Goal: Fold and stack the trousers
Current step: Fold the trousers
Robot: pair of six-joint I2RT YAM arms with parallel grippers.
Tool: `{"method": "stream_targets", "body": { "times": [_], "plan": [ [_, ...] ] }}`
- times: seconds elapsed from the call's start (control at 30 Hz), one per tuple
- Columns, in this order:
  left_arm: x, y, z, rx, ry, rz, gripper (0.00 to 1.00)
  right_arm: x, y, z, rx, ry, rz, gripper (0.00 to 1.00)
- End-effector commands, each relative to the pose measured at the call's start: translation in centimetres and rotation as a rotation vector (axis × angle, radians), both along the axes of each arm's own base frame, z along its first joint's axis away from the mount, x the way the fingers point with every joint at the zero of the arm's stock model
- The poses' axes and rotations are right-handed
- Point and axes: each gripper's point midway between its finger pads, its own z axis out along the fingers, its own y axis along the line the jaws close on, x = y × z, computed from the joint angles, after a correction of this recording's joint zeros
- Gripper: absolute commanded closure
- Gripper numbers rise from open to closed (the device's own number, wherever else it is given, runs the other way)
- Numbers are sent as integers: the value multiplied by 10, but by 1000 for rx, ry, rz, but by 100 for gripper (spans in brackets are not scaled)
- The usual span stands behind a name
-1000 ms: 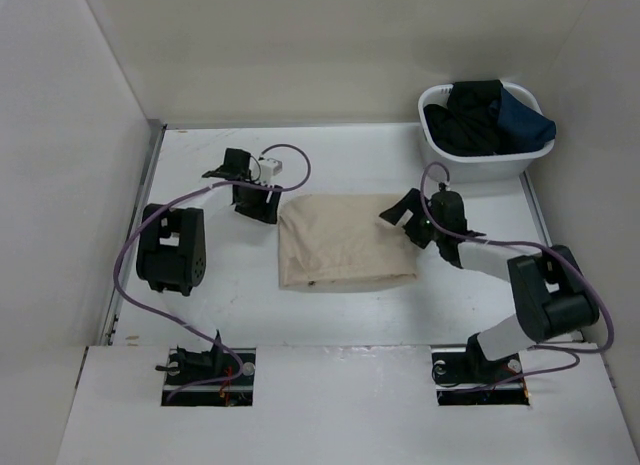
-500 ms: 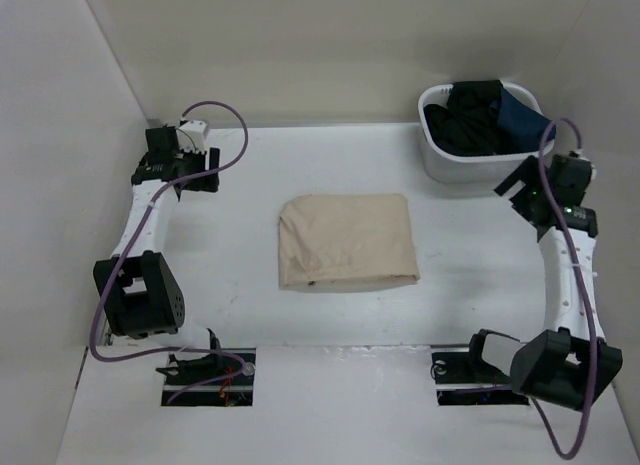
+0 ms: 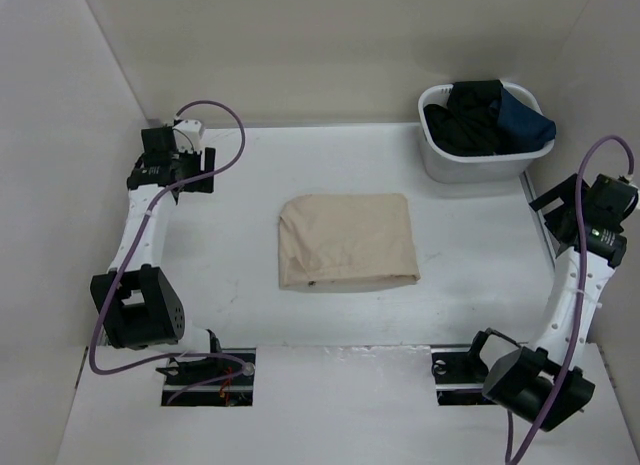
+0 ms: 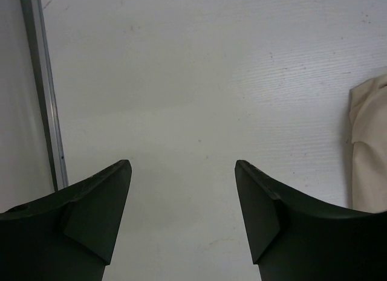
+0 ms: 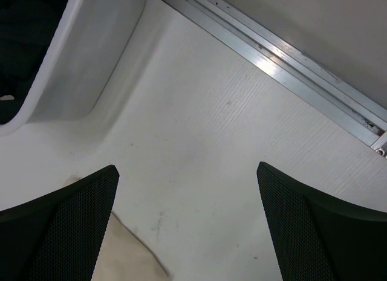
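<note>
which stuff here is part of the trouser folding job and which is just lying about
Part of the job:
- beige trousers, folded flat in the middle
- left hand and right hand, both open and off the cloth

Also part of the job:
- white basket at the far right
- black and navy garments inside it

Shows both arms drawn well off the trousers. Puts the left gripper, a second ago just beside the trousers' far left corner, out by the left wall, barely shifted over the last half second. Puts the right gripper, first at the trousers' right edge, then just beside the basket, farther right and nearer, apart from the basket
</note>
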Motion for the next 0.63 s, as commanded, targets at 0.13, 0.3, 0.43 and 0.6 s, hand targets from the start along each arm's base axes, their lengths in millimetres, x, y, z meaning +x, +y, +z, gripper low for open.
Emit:
{"method": "stream_targets", "body": {
  "times": [0.13, 0.3, 0.43, 0.6],
  "plan": [
    [-5, -9, 19, 29, -52, -16, 31, 2, -1, -3, -14, -1, 18, 0],
    [-6, -11, 15, 33, -46, -26, 31, 7, 7, -7, -7, 5, 54, 0],
    [-6, -12, 16, 39, -49, -29, 31, 7, 8, -10, -5, 10, 58, 0],
    [-5, -13, 17, 57, -50, -34, 31, 8, 5, -3, -38, -8, 47, 0]
  ]
}}
